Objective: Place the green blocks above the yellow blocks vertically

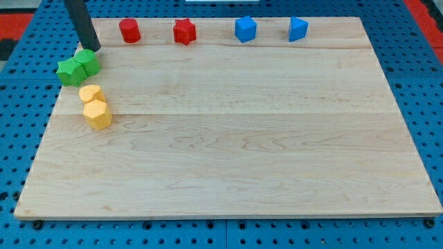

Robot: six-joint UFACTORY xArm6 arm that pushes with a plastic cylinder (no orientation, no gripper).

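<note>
Two green blocks sit together at the board's left edge near the view's top: a green star [68, 71] and a green block [87, 62] touching it on its right. Just below them lie two yellow blocks: a rounded yellow block [91, 93] and a yellow hexagon [97, 114], touching each other. The dark rod comes down from the view's top left. My tip [93, 50] is right above the right green block, at its top edge, touching or nearly so.
Along the board's top edge stand a red cylinder [129, 30], a red star [184, 31], a blue block [245, 29] and a blue block [297, 29]. The wooden board [235, 138] lies on a blue perforated table.
</note>
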